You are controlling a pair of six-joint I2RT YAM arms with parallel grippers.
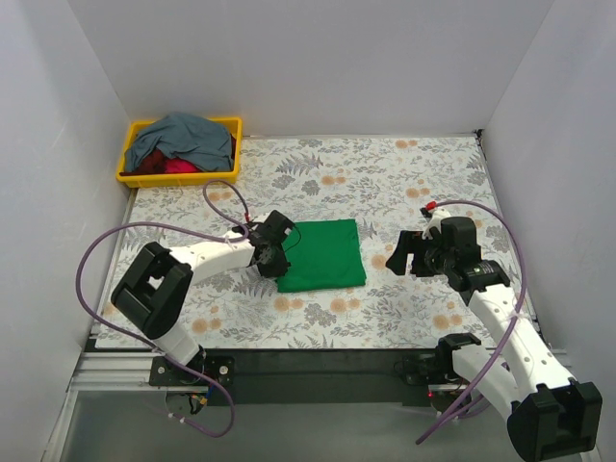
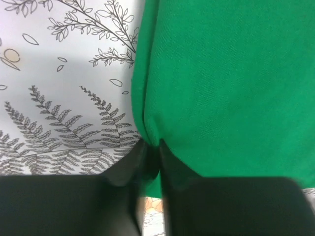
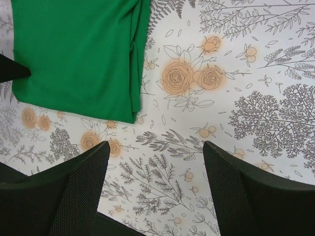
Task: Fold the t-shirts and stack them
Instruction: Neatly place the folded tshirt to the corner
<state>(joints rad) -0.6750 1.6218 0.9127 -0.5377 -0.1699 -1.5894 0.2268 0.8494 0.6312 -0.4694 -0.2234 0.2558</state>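
The bright green t-shirt (image 1: pixel 322 254) lies folded into a flat rectangle on the floral table. It fills the right part of the left wrist view (image 2: pixel 226 83) and shows at the upper left of the right wrist view (image 3: pixel 78 54). My left gripper (image 1: pixel 280 260) is shut on the shirt's left edge, with a pinch of green cloth between the jaws (image 2: pixel 152 147). My right gripper (image 1: pixel 404 255) is open and empty above bare tablecloth to the right of the shirt (image 3: pixel 155 162). The slate grey-blue t-shirt (image 1: pixel 183 137) lies crumpled on the red t-shirt (image 1: pixel 173 166) in the yellow bin.
The yellow bin (image 1: pixel 177 178) stands at the table's far left corner. White walls close the back and both sides. Purple cables loop off both arms. The floral tablecloth (image 1: pixel 414 183) covers the table.
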